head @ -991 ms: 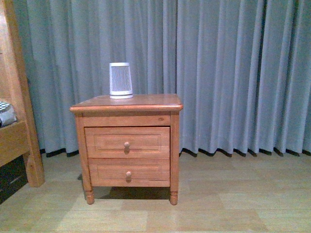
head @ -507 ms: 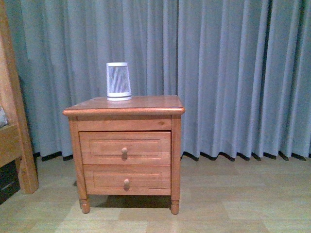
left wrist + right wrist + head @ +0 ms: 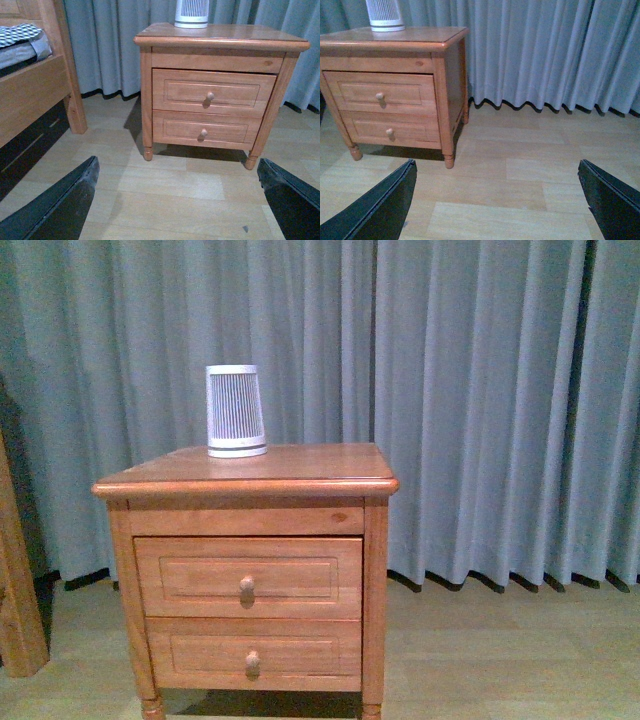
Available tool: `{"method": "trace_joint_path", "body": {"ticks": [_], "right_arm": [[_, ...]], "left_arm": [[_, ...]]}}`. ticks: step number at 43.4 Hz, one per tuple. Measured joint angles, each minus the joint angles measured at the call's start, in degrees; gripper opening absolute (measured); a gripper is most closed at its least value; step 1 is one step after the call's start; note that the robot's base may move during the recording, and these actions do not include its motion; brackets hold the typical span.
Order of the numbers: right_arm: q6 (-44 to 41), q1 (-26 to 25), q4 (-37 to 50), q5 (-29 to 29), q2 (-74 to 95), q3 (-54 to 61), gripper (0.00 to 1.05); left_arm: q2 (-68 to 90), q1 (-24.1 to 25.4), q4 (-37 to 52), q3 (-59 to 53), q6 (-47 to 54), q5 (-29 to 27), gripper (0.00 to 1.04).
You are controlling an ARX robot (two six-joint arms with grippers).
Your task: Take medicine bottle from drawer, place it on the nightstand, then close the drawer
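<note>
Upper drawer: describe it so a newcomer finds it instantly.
Against the grey-blue curtain stands a reddish-brown nightstand with a white ribbed appliance on top. Two knobbed drawers are stacked in its front. The drawer is the upper one, under the top, shut, above the lower drawer.

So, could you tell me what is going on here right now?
Nothing is being handled yet. The robot faces the nightstand, whose upper drawer and lower drawer are both shut. A ribbed white appliance stands on top; no medicine bottle is in view. The left gripper and right gripper are both open and empty, held above the floor short of the nightstand.
</note>
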State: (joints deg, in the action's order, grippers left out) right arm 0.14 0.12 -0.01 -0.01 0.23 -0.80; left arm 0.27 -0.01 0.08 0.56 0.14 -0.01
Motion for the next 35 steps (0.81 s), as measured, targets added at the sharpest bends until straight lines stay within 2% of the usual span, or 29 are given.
{"method": "trace_joint_path", "body": {"ticks": [26, 31, 35], "right_arm": [[0.0, 0.0, 0.0, 0.0, 0.0, 0.0, 0.98], [0.0, 0.0, 0.0, 0.0, 0.0, 0.0, 0.98], [0.0, 0.0, 0.0, 0.0, 0.0, 0.0, 0.98]], "left_arm": [[0.0, 0.0, 0.0, 0.0, 0.0, 0.0, 0.98], [3.3, 1.3, -2.9, 0.9, -6.4, 6.8, 0.98], [9.2, 1.3, 2.4, 0.9, -8.6, 7.6, 0.98]]}}
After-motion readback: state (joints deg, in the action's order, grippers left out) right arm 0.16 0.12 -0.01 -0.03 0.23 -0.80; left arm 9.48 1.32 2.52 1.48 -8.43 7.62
